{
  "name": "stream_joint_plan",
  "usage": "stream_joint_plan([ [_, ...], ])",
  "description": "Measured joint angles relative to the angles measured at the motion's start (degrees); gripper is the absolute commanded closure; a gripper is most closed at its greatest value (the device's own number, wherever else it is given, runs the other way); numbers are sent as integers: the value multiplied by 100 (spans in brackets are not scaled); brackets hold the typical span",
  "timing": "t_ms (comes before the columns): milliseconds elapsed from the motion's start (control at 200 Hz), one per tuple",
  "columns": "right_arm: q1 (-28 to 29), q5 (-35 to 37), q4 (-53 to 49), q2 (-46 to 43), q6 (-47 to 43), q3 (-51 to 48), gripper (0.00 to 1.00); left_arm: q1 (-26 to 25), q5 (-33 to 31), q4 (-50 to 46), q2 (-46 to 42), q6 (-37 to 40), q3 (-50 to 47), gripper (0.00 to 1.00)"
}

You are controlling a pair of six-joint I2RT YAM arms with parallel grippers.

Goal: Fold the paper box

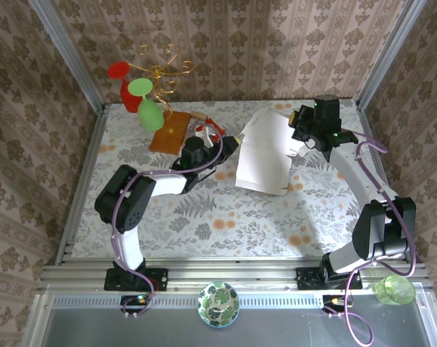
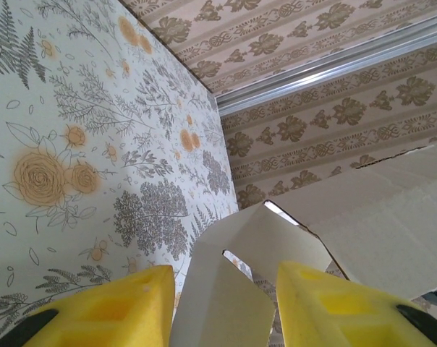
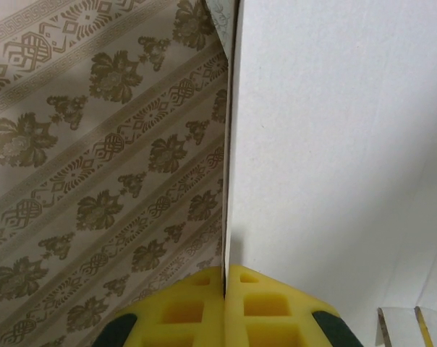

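The off-white paper box [image 1: 265,155] lies partly opened at the table's centre right, its panels tilted up. My right gripper [image 1: 299,137] holds its far right side; in the right wrist view the yellow fingers [image 3: 226,269] are shut on the thin edge of a white panel [image 3: 334,144]. My left gripper [image 1: 231,144] is at the box's left edge. In the left wrist view its jaws [image 2: 224,269] stand apart, with a creased flap [image 2: 226,303] of the paper box lying between the yellow fingers; a slim gap shows at the right finger.
A brown wooden board [image 1: 169,131] lies at the back left, beside red and green glasses [image 1: 147,108] and a gold wire stand [image 1: 164,69]. Patterned walls close three sides. A patterned bowl [image 1: 218,303] and a green cup [image 1: 394,289] sit on the near rail.
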Motion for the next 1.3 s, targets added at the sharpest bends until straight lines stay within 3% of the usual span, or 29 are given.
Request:
stream_joint_plan([
  [465,-9,-26,4,-2,26,0,100,-201,42,-852,-2,811,352,52],
  [760,-31,-66,2,-4,-24,-2,100,-173,127,-1248,-190,1154,372,76],
  [960,-96,-90,13,-22,-437,-22,100,-17,435,-1344,-715,1213,50,58],
  [1300,-214,-219,538,-35,-1438,-149,100,323,855,-2017,-2085,1353,-754,59],
])
